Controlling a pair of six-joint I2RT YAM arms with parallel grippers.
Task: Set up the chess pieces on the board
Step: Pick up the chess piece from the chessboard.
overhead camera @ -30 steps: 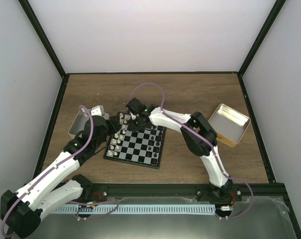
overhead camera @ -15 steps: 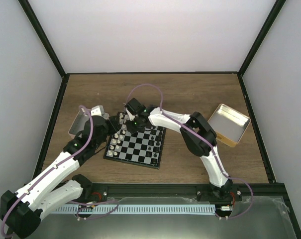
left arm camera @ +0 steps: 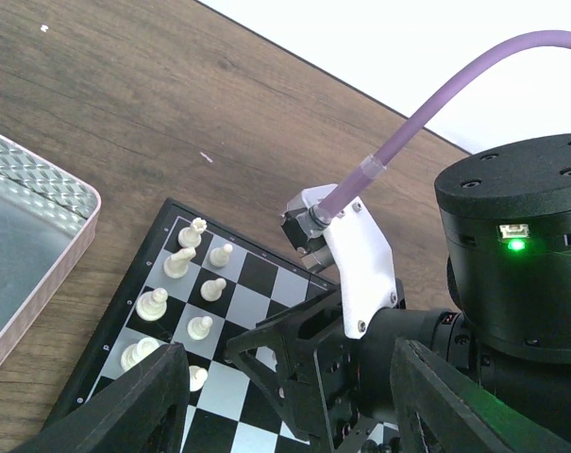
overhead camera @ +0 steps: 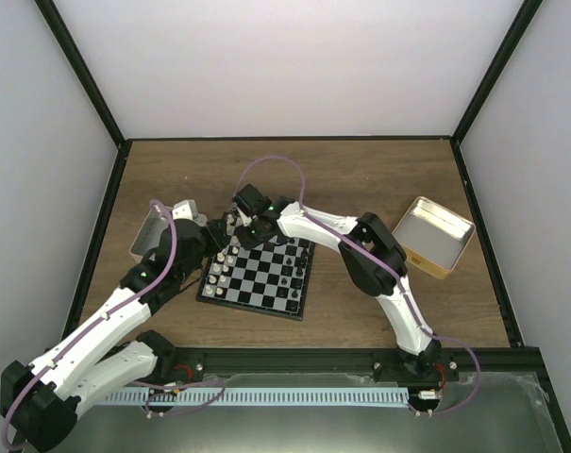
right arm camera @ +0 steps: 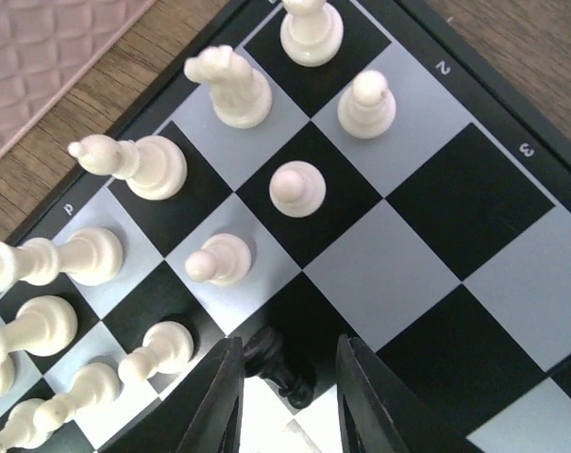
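Observation:
The board [overhead camera: 252, 310] lies in the middle of the table. White chess pieces [overhead camera: 221, 269] fill its left columns and black ones [overhead camera: 294, 274] stand on its right side. My right gripper [overhead camera: 236, 226] hangs over the far left corner. In the right wrist view a black piece [right arm camera: 280, 366] lies tilted between the right gripper [right arm camera: 287, 396] jaws; it touches the left finger [right arm camera: 219, 401], with a gap to the other one. White pawns [right arm camera: 296, 186] stand just ahead. My left gripper [left arm camera: 294, 406] is open beside the board's left edge [left arm camera: 134, 311], nothing in it.
A pinkish tin [overhead camera: 153, 231] sits left of the board, also in the left wrist view [left arm camera: 21, 245]. A yellow-tan tin [overhead camera: 434, 236] stands at the right. The right arm's wrist [left arm camera: 512, 274] is close in front of the left gripper.
The right gripper has shifted a little left and farther over the board's corner, and its jaws have narrowed around the black piece. The left arm has not moved.

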